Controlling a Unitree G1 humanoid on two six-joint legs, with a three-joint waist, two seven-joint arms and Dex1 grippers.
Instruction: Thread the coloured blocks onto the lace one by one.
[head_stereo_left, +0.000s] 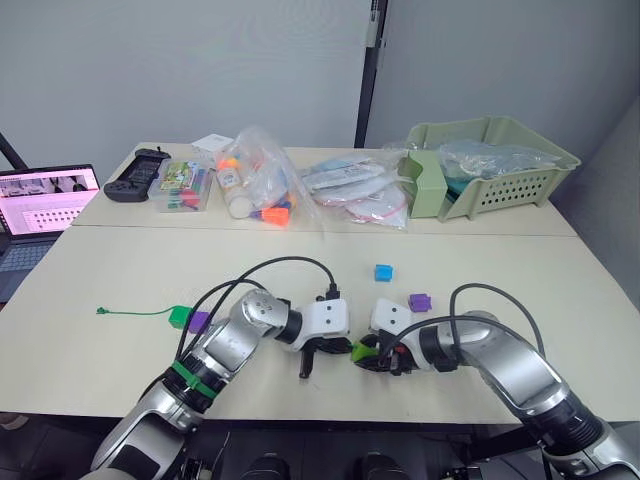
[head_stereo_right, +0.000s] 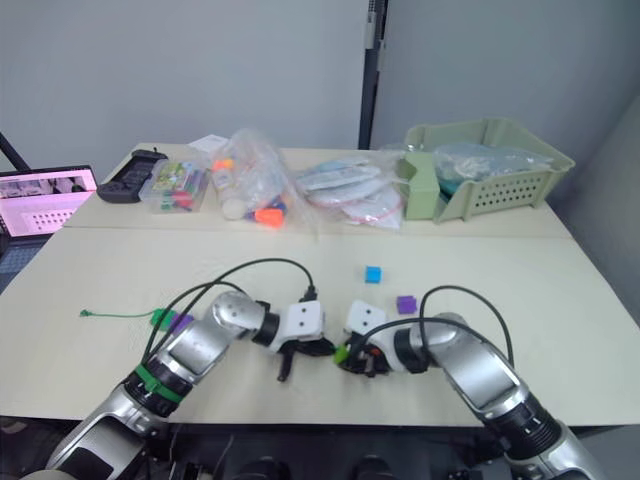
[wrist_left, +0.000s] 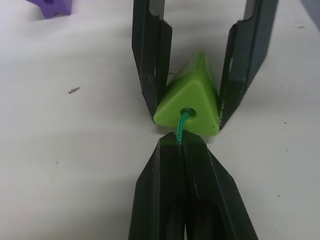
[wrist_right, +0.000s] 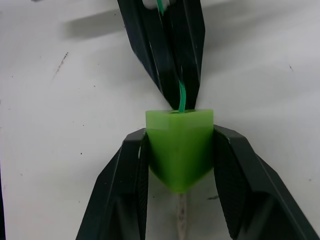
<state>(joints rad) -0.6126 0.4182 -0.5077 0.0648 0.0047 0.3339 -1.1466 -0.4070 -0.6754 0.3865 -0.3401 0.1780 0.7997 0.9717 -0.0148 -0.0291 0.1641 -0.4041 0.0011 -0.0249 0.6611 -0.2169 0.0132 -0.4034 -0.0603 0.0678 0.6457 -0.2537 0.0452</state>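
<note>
A light green block (wrist_right: 179, 150), wedge-shaped, sits clamped between the fingers of my right gripper (wrist_right: 180, 132) near the table's front edge. The green lace (wrist_left: 183, 120) runs into the hole in the block's face. My left gripper (wrist_left: 179, 139) is shut on the lace just short of that hole. A pale stiff tip (wrist_right: 181, 217) pokes out of the block's other side. Tip to tip, the two grippers meet at the block (head_stereo_left: 357, 350). A blue block (head_stereo_left: 383, 272) and a purple block (head_stereo_left: 419, 302) lie loose behind them. Left of my left arm, a darker green block (head_stereo_left: 180, 317) and a purple block (head_stereo_left: 199, 321) sit on the lace's tail (head_stereo_left: 130, 311).
Along the far side stand a laptop (head_stereo_left: 40, 205), a black controller (head_stereo_left: 138, 172), a clear box (head_stereo_left: 185, 187), plastic bags with orange toys (head_stereo_left: 260, 185), flat bags (head_stereo_left: 355, 190) and a pale green basket (head_stereo_left: 500, 165). Black cables (head_stereo_left: 270, 268) loop over both arms.
</note>
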